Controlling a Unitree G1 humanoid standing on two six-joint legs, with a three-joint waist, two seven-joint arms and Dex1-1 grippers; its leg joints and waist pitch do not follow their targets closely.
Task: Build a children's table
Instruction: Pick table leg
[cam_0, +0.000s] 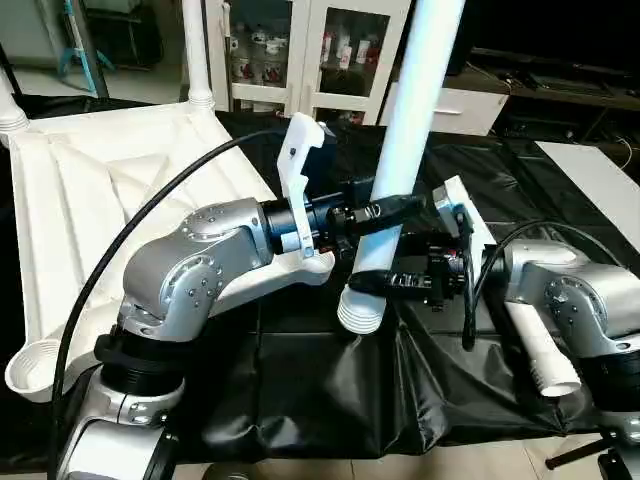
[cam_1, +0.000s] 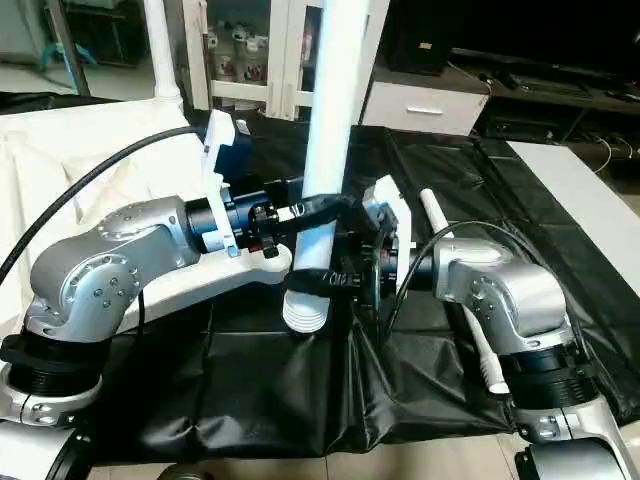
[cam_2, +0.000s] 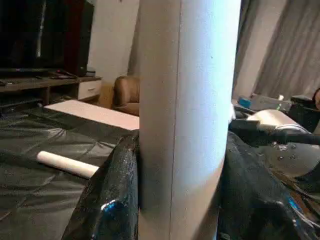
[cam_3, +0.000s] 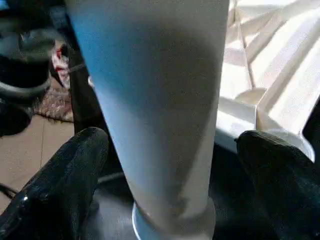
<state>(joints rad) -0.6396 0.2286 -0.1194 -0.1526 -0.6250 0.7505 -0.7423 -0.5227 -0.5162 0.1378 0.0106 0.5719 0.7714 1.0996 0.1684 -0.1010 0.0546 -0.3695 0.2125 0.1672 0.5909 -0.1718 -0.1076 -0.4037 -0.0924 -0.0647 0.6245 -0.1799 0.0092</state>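
The children's table top (cam_0: 100, 190) lies upside down on the left, ribs up, with an open corner socket (cam_0: 30, 365) at the near edge. Two legs (cam_0: 196, 50) stand in its far corners. My left gripper (cam_0: 392, 213) is shut on a third white leg (cam_0: 415, 110), held nearly upright over the black cloth; its fingers (cam_2: 112, 195) press both sides of the tube. My right gripper (cam_0: 375, 278) is open around the same leg's wide lower end, and its fingers (cam_3: 65, 180) stand apart from the tube. Another leg (cam_0: 540, 350) lies by my right arm.
A black-draped worktable (cam_0: 300, 380) carries everything, and its middle is well below the grippers. A flat white board (cam_0: 600, 180) lies at the far right. A white glass-door cabinet (cam_0: 300, 50) stands behind, and a low TV bench (cam_1: 520, 90) is at the back right.
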